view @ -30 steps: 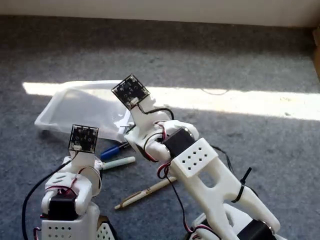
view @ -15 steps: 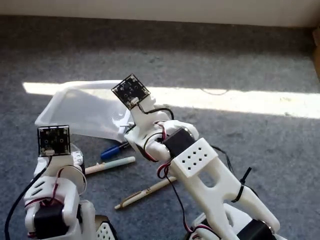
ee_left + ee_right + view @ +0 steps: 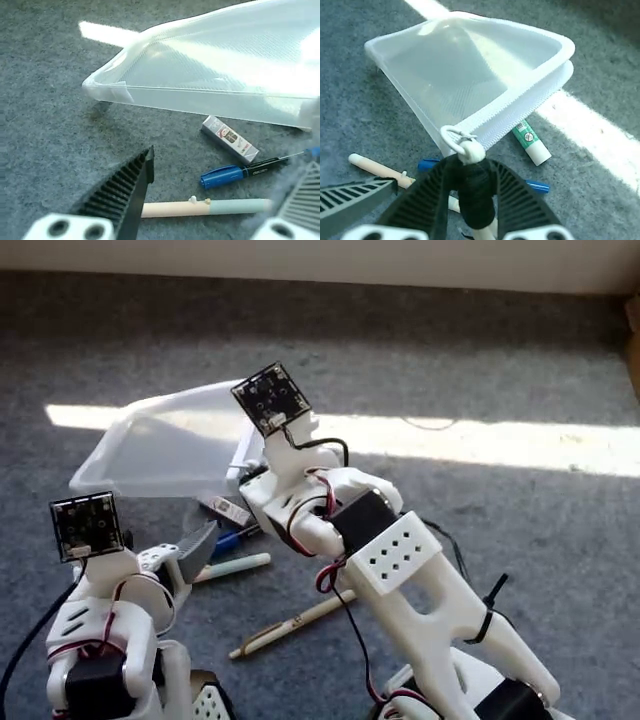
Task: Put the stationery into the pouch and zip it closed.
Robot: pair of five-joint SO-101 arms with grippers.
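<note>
In the high view the translucent pouch (image 3: 165, 445) sits at about 10 o'clock from the middle of the grey carpet (image 3: 500, 360), partly in a strip of sunlight (image 3: 480, 445). The right gripper (image 3: 469, 169) is at the pouch's 4 o'clock corner. Its jaws are pressed together on the black zip pull (image 3: 472, 185), just under a small white ring. That end of the pouch is raised off the carpet, while the far corner rests on it. In the right wrist view the pouch's mouth gapes, with the two zip edges apart.

All of the stationery lies on the carpet outside the pouch, from 5 to 6 o'clock of it. A small white box (image 3: 225, 510) is nearest, just beside the pouch's lower edge. The blue pen (image 3: 238, 537) lies just past it at 5 o'clock. Next comes the pastel pen (image 3: 238, 564), cream at one end and mint at the other. The beige pen (image 3: 295, 623) is farther out towards 5 o'clock, apart from the others and partly under the right arm.

The left gripper (image 3: 231, 160) hovers at 9 o'clock of the blue pen, with its jaws spread wide and nothing between them. In the left wrist view the pastel pen runs across the gap below the jaws, and the blue pen and small white box lie beyond it, towards the pouch.
</note>
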